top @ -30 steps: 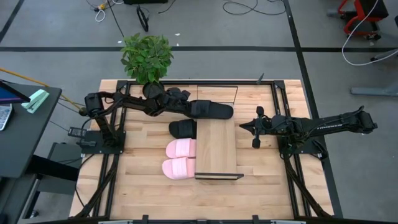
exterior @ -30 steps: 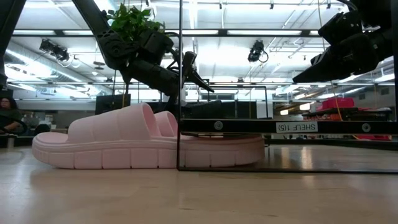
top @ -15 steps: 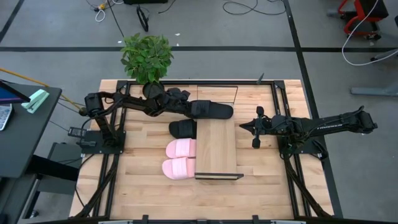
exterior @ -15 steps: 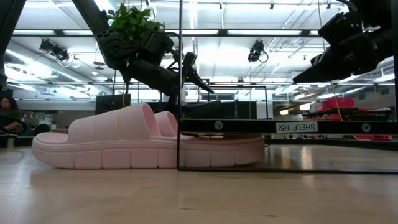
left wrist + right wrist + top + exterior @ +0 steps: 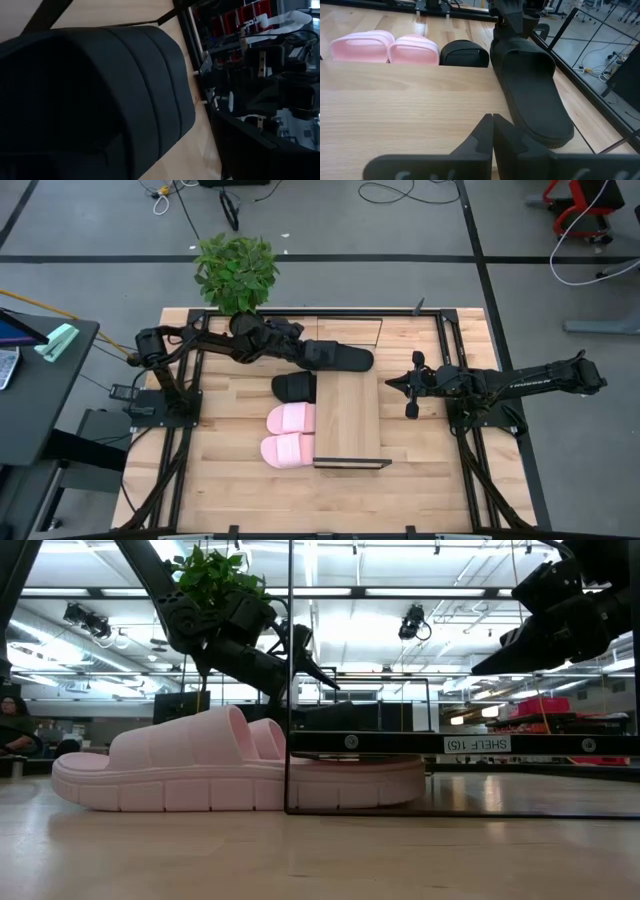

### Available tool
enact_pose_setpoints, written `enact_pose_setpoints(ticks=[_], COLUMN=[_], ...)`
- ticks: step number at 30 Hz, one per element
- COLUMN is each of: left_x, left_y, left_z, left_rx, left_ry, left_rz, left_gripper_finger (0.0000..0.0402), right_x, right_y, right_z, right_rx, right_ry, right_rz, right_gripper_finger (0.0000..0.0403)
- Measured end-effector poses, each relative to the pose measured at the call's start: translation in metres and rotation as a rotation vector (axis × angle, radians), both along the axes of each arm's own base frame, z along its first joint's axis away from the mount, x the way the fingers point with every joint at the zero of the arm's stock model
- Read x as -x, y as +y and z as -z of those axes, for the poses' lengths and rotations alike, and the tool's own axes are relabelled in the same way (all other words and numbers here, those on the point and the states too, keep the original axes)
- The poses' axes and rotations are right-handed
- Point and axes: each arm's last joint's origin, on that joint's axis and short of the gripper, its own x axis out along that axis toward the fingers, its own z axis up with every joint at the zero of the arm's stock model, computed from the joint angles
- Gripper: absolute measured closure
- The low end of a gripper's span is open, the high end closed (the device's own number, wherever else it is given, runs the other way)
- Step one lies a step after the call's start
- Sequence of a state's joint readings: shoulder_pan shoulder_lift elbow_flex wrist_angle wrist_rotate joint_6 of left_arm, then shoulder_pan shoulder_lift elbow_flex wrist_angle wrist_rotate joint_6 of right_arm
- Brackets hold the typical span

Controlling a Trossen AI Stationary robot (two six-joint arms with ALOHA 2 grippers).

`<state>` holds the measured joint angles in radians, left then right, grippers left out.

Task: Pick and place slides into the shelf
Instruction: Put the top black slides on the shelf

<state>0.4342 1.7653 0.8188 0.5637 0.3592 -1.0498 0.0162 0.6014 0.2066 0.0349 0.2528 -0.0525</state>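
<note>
My left gripper (image 5: pixel 308 351) reaches in from the table's left and is part open on a black slide (image 5: pixel 345 359) that lies just past the far end of the shelf (image 5: pixel 348 425). In the right wrist view this black slide (image 5: pixel 530 85) shows its footbed. A second black slide (image 5: pixel 292 387) and two pink slides (image 5: pixel 290 418) (image 5: pixel 285 450) rest on the tabletop with their heels tucked under the shelf's left side. My right gripper (image 5: pixel 392 383) hovers shut to the right of the shelf, touching nothing. My left gripper holds the black slide at its strap end (image 5: pixel 506 37), coming from the table's left and slanting down along the slide's length. The gripper's own body hides how the fingers sit on the strap. The strap (image 5: pixel 125 90) fills its wrist view. Whether the slide is lifted clear, I cannot tell.
A potted plant (image 5: pixel 237 270) stands at the table's far edge behind the left arm. The shelf's thin black frame (image 5: pixel 288 690) rises at its ends. Bare tabletop lies to the right of the shelf, under my right arm, and along the near edge.
My left gripper has barely moved, nor has the black slide; the slide's strap end looks no more raised than before. My right arm has kept still.
</note>
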Motion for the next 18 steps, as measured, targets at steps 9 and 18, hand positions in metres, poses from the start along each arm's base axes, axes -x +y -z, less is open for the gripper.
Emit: enact_pose_setpoints(ticks=[9, 18], left_x=[-0.0003, 0.0011], left_y=[-0.0001, 0.0042], left_z=[-0.0015, -0.0034], left_rx=[0.102, 0.248], left_ry=[-0.022, -0.049], left_rz=[-0.009, -0.051], left_gripper_finger=[0.0137, 0.014], right_x=[0.0, 0.0], right_y=[0.0, -0.0001], right_z=[-0.0001, -0.0001], right_rx=[0.0, 0.0], right_ry=[-0.001, -0.001], right_rz=[0.0, 0.001], right_gripper_finger=[0.0389, 0.0389])
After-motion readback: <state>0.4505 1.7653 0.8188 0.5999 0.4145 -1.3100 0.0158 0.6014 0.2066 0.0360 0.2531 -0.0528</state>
